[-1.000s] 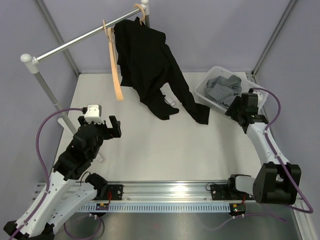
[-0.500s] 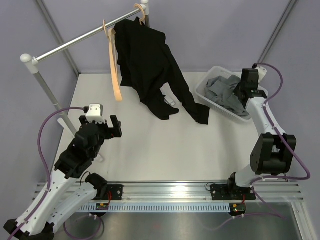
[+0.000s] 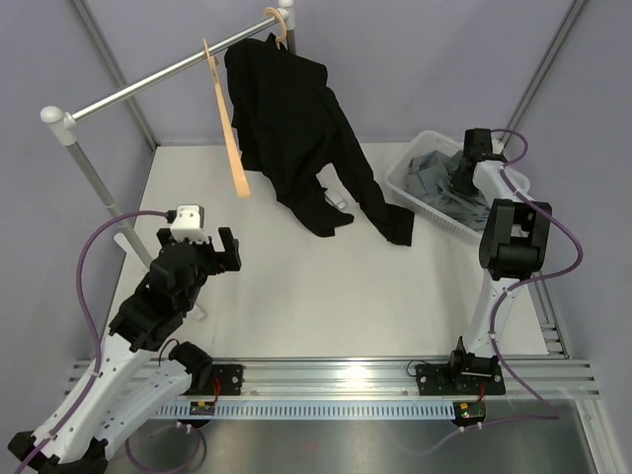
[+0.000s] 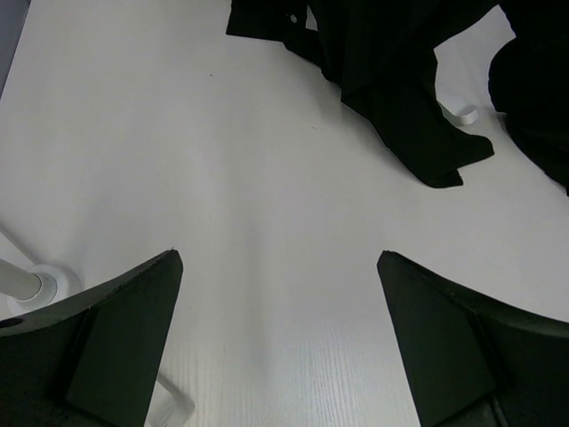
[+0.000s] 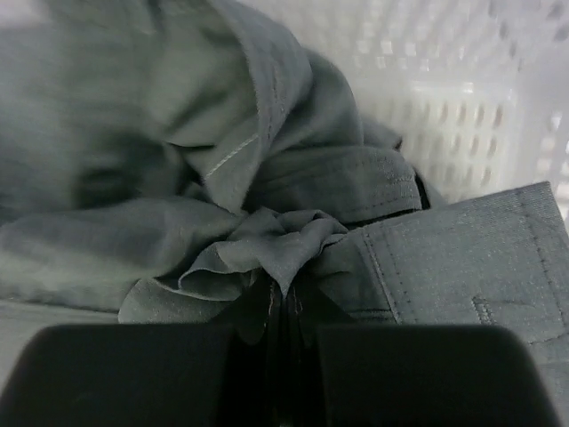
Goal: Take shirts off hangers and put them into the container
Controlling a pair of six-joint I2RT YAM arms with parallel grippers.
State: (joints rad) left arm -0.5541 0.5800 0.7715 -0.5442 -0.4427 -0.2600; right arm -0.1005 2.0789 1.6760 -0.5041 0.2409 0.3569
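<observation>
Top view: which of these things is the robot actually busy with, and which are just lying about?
Job: grey shirt, pinched by the right gripper, in the white basket; black shirt on its wooden hanger; bare wooden hanger.
Lying about: metal rail; small white object beside the black shirt.

Black at joints and fingers [image 4: 116,347], white along the links; trailed by purple cables [image 3: 81,276] behind left gripper [image 3: 230,252] and right gripper [image 5: 280,316].
</observation>
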